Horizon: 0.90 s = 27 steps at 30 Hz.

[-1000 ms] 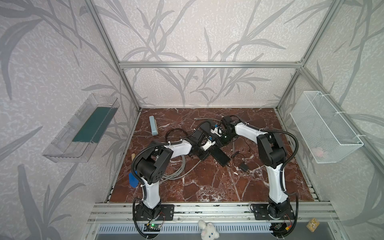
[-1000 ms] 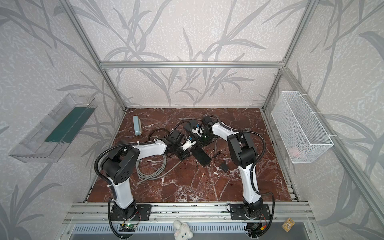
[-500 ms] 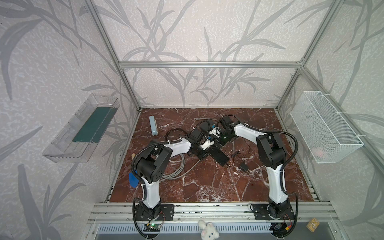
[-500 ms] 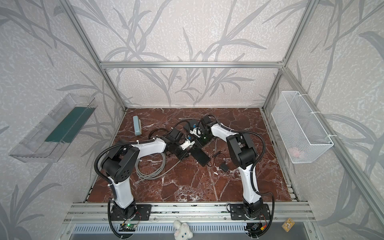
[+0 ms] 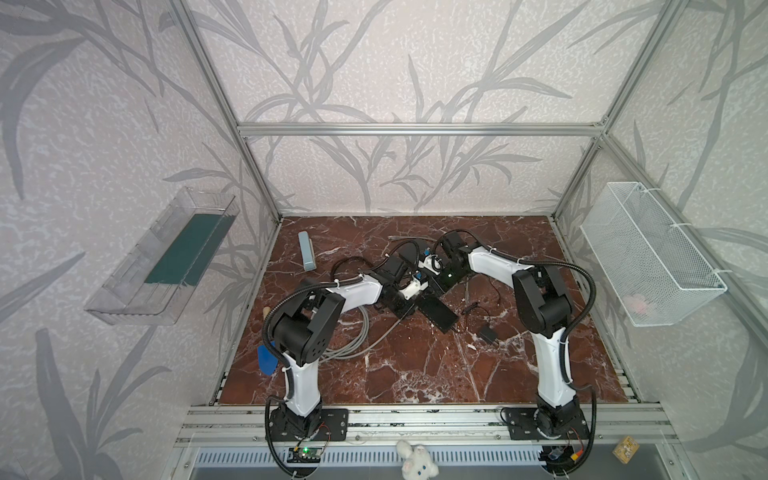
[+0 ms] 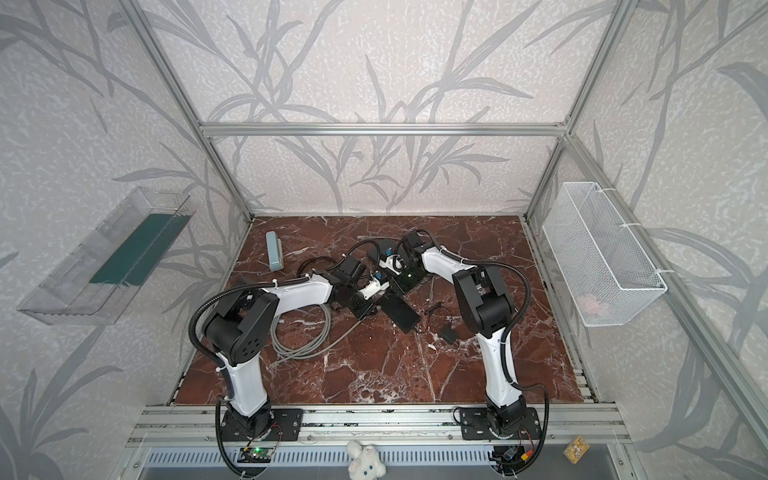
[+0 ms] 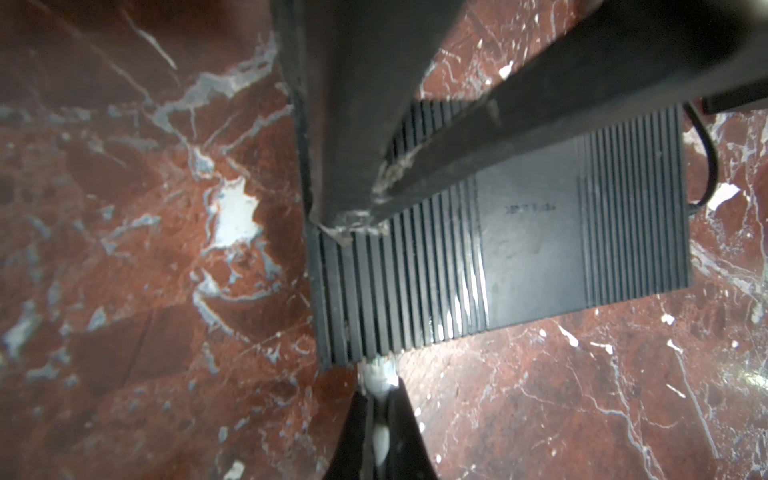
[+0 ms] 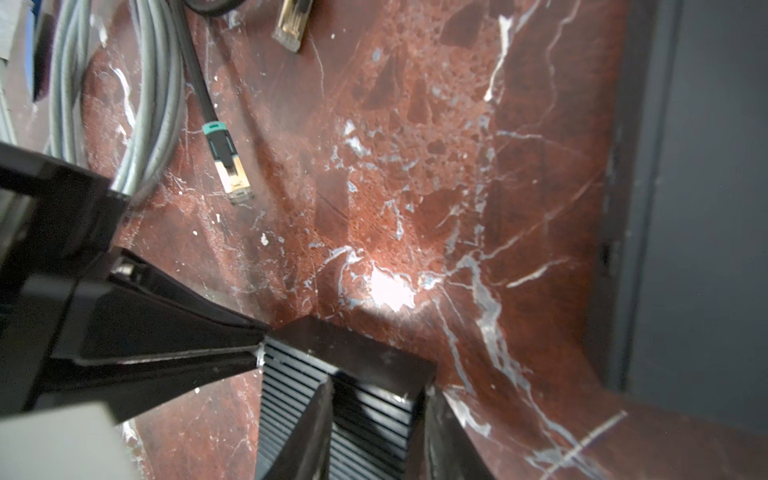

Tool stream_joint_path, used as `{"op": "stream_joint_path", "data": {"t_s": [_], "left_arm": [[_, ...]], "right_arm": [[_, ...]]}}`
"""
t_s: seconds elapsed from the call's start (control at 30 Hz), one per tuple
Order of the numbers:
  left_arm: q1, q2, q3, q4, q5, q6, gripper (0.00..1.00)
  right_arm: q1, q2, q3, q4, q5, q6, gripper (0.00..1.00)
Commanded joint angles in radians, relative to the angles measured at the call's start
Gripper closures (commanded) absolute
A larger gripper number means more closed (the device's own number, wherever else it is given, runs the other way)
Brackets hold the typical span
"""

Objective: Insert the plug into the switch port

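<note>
Red-brown marble tabletop (image 5: 415, 374). Far to the left of both jaws, a clear wall bin (image 5: 124, 299) holds a dark green slab (image 5: 187, 249). A grey-blue bar (image 5: 306, 251) lies flat, well apart from the left jaws. The grey cable (image 5: 353, 336) is coiled beside the left arm, with part of the coil hidden under it. In the right wrist view a black lead ending in a teal-collared plug (image 8: 228, 162) lies just beside that coil, and a second connector (image 8: 291, 29) is cut off at the frame edge. Left gripper (image 7: 380, 395): jaws pinched closed on the pale plug (image 7: 376, 372), which sticks out just past the fingertips. Its nose meets the side edge of the black ribbed switch (image 7: 528, 249) near a corner. The port face is turned away from the wrist camera, so I cannot tell whether the plug sits in a port or only rests against the casing. In both top views this joint is hidden under the gripper bodies. Right gripper (image 8: 378, 386): one finger is over the ribbed top near the end of the switch, the other beyond the long edge opposite the plug; the finger bases are cut off by the frame. Beyond the right jaws lies a small black adapter (image 5: 486, 334) with a thin lead. A white mesh basket (image 5: 648, 257) hangs on the wall, with something pink (image 5: 636, 301) inside, too blurred to name.
</note>
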<state>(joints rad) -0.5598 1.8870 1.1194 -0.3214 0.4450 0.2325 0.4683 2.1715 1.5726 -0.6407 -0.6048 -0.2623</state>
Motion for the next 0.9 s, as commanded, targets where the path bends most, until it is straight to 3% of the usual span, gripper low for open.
{"op": "stream_joint_path", "data": {"t_s": [0.0, 0.57, 0.87], "left_arm": [[0.001, -0.045, -0.006, 0.144, 0.024, 0.036, 0.92], [-0.011, 0.083, 0.093, 0.320, 0.107, -0.049, 0.93], [0.014, 0.106, 0.079, 0.440, 0.042, -0.151, 0.92]], "right_arm": [[0.061, 0.065, -0.059, -0.107, -0.090, 0.002, 0.65], [0.137, 0.089, -0.075, -0.058, -0.242, -0.077, 0.67], [0.142, 0.091, -0.080, -0.077, -0.267, -0.090, 0.69]]}}
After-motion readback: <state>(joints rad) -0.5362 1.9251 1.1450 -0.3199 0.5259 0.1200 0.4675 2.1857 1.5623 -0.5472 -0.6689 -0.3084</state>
